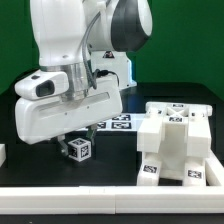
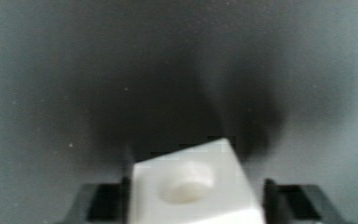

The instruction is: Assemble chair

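Pickup step: the gripper [image 2: 194,205] sets narrow jaws either side of a small glossy white plastic block with 1 round hole near the black desk's [image 1: 120,170] front edge. Whether they pinch it, I cannot tell. Next: grip squarely, then lift.

no legible text or numbers, only black-and-white square tags [image 1: 150,172] on chair parts [image 1: 172,140], marker board [image 1: 119,124]
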`<state>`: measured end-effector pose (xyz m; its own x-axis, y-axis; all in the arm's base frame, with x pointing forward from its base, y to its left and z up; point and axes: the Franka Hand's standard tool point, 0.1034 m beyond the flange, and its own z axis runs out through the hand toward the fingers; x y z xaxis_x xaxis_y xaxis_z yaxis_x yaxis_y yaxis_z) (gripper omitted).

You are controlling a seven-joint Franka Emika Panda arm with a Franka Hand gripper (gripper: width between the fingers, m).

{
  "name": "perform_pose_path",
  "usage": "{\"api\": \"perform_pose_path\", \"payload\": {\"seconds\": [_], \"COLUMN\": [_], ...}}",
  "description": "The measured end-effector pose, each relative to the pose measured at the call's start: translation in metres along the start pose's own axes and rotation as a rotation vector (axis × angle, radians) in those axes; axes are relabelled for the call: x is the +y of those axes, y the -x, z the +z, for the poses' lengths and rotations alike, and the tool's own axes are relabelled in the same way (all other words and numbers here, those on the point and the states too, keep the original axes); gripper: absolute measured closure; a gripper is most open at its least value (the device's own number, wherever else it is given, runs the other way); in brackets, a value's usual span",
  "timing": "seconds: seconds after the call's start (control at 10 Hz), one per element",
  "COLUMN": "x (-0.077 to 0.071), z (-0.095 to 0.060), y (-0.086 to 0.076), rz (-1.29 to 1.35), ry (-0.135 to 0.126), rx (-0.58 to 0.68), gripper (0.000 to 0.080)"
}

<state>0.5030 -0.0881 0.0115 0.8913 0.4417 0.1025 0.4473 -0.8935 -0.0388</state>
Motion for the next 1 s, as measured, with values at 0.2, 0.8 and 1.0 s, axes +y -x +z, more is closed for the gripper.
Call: {"api": "perform_pose_path", "payload": {"seconds": [0.2, 0.8, 1.0], "x": [-0.004, -0.016, -0.017], "z": [-0.007, 0.000, 0.000], "y": [0.013, 0.021, 0.022], "rz": [0.378, 0.892, 0.894], "ry": [0.012, 0.013, 0.006], "rx": [0.022, 0.038, 0.029], "gripper": [0.0521, 0.0520, 0.0469]}}
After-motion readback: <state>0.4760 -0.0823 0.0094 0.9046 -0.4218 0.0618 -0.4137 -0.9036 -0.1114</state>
